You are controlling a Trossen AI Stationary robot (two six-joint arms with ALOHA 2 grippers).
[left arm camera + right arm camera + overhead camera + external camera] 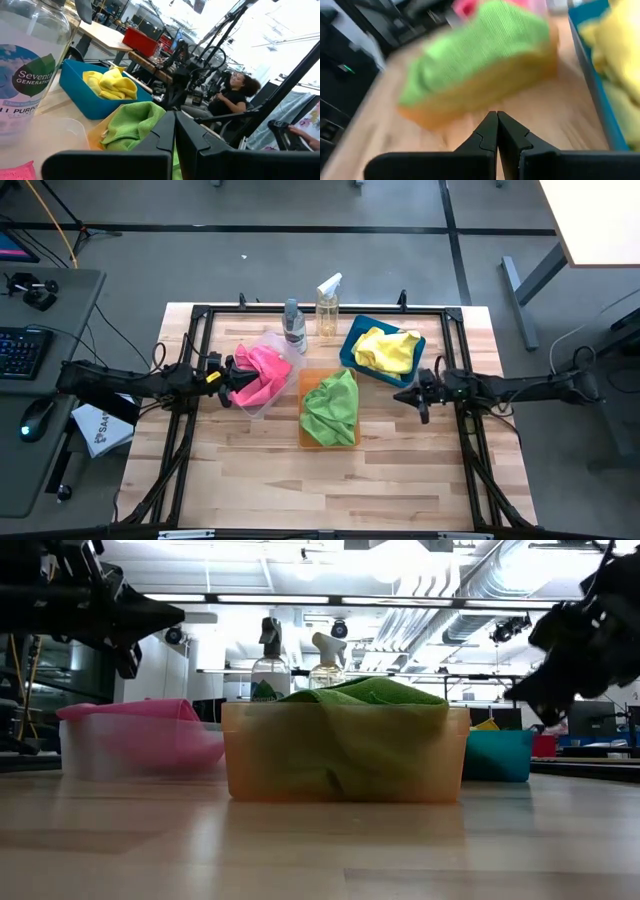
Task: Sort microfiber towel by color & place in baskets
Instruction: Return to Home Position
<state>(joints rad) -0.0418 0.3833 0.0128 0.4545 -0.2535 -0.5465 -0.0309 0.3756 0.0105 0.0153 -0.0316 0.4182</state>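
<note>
Left gripper [231, 376]: fingers clenched on nothing, hovering beside clear bin [258, 410].
Right gripper [399, 395]: fingers clenched on nothing, hovering near blue bin [346, 352].
Retreat: should be lifting clear of rims first.

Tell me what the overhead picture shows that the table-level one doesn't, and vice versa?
Only the high view: the whole wooden table, a black keyboard on a side desk. Only the low view: the ceiling lights. Both: pink fuzzy towels in the clear plastic bin, green towel in the translucent orange bin, solid blue bin, two spray bottles, the left arm's fingers near the clear bin, the right arm's fingers near the blue bin.
</note>
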